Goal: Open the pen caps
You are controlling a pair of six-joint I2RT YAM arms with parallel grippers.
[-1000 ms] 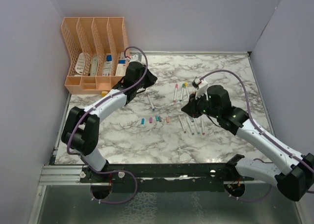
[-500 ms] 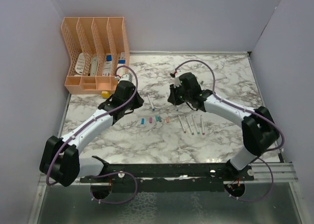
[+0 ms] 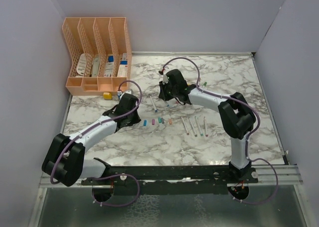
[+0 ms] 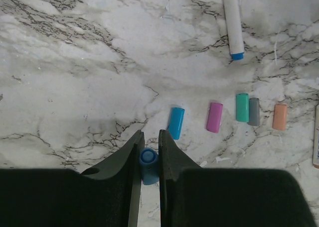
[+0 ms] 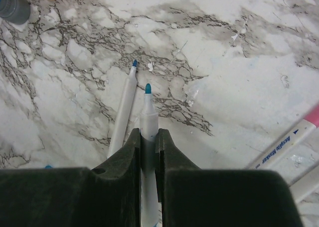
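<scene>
My left gripper (image 4: pixel 149 135) is shut on a blue pen cap (image 4: pixel 148 162), held just above the marble. Ahead of it lie loose pen caps in a row: blue (image 4: pixel 175 122), purple (image 4: pixel 215 117), teal (image 4: pixel 242 107), grey (image 4: pixel 253 111) and orange (image 4: pixel 279 116). My right gripper (image 5: pixel 148 133) is shut on an uncapped white pen (image 5: pixel 148 118) with a blue tip. A second uncapped pen (image 5: pixel 123 118) lies beside it. In the top view the left gripper (image 3: pixel 132 115) is left of the cap row (image 3: pixel 159 120) and the right gripper (image 3: pixel 164 94) is behind it.
A peach desk organiser (image 3: pixel 94 53) stands at the back left with a yellow block (image 3: pixel 106 94) before it. Several uncapped pens (image 3: pixel 195 126) lie right of the caps. A capped pink pen (image 5: pixel 291 138) lies right of my right gripper.
The left arm has drawn back from the organiser toward the cap row, still shut on the blue cap. The right arm has swung left across the table, carrying the pen.
</scene>
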